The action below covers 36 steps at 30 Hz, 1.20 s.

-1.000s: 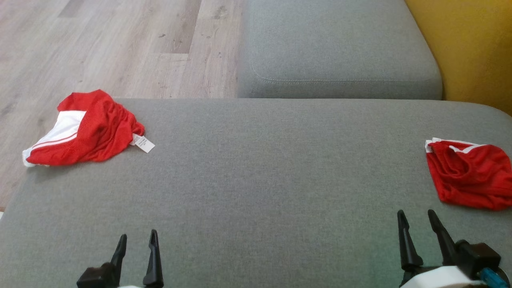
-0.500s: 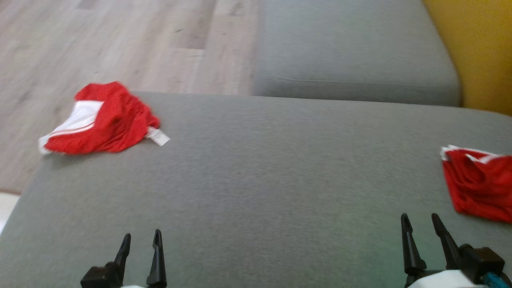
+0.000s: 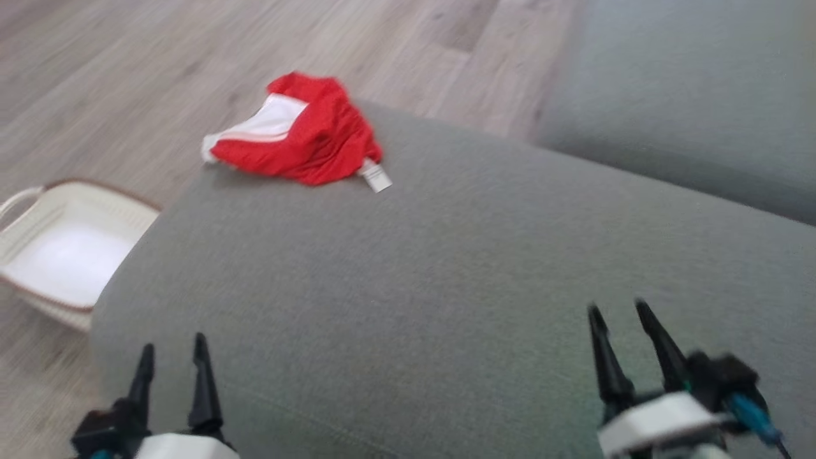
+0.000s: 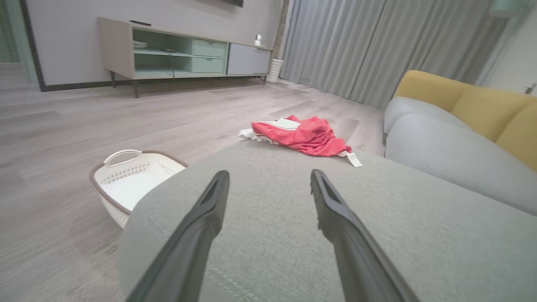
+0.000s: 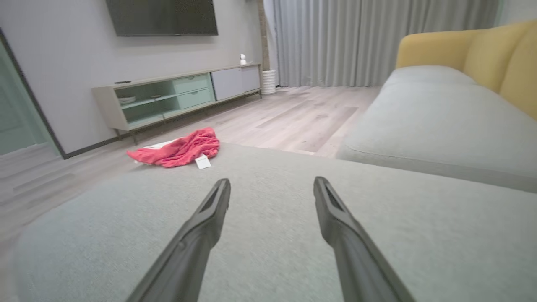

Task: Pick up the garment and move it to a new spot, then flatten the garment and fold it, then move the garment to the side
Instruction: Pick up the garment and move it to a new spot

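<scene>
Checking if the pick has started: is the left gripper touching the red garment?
Apart. In the head view, bare grey cushion lies between the open left gripper and the red garment.

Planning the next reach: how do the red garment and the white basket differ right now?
The red garment lies crumpled on the far corner of the grey cushion; the white basket stands on the floor beside it. The garment is cloth with a tag; the basket is rigid, perforated, with a handle. Both lie to the robot's left, untouched.
</scene>
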{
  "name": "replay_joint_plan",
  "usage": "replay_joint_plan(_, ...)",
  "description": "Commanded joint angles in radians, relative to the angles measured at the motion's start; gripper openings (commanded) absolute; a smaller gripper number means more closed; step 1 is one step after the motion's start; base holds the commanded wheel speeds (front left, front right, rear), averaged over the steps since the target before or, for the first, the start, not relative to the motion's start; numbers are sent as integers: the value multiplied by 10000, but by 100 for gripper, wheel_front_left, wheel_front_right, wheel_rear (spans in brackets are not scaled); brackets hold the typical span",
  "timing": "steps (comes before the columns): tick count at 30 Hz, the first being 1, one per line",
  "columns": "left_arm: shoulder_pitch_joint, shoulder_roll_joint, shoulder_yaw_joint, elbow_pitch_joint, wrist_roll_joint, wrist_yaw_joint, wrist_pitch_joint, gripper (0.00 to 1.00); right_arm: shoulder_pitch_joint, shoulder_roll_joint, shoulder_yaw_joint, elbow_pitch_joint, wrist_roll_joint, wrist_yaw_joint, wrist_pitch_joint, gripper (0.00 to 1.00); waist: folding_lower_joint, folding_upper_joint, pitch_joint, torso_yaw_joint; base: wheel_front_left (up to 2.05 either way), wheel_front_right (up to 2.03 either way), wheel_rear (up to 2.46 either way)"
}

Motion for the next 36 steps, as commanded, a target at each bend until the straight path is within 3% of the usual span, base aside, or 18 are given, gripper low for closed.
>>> replay_joint_plan(1, -168, 162, 755, -525, 82, 180, -170, 100, -945, -93, 490, -219, -107, 65, 7, 100, 0, -1, 507, 453, 0, 0, 0)
replay_joint_plan(10, 886, -155, 2030, -1406, 478, 417, -208, 100, -1767, -93, 1208, 244, -103, 65, -22, 100, 0, -1, 805, 634, 0, 0, 0)
replay_joint_plan(17, 1349, -449, 2453, -1713, 822, 283, -210, 100, -1944, -93, 1332, 506, -115, 65, -125, 100, 0, -1, 882, 673, 0, 0, 0)
replay_joint_plan(21, 1222, -347, 2461, -1866, 874, 165, -193, 100, -1842, -93, 1120, 325, -148, 65, -110, 100, 0, -1, 906, 704, 0, 0, 0)
replay_joint_plan(24, 722, 16, 2781, -2329, 848, 57, -97, 100, -1657, -93, 832, 51, -275, 65, 0, 100, 0, -1, 910, 746, 0, 0, 0)
replay_joint_plan(28, -432, 1140, 3211, -2837, 963, -142, 789, 100, -1198, -93, 301, -523, -468, 65, 275, 100, 0, -1, 911, 711, 0, 0, 0)
replay_joint_plan(33, -2243, 2530, 4275, -3043, 741, -595, 1410, 100, -1498, -93, 421, -1773, -1335, 65, 1199, 100, 0, -1, 2041, -523, 0, 0, 0)
replay_joint_plan(36, -3538, 3197, 4425, -2560, 685, -1035, 1801, 100, -1851, -93, 337, -2461, -1893, 65, 1719, 100, 0, -1, 2691, -1117, 0, 0, 0)
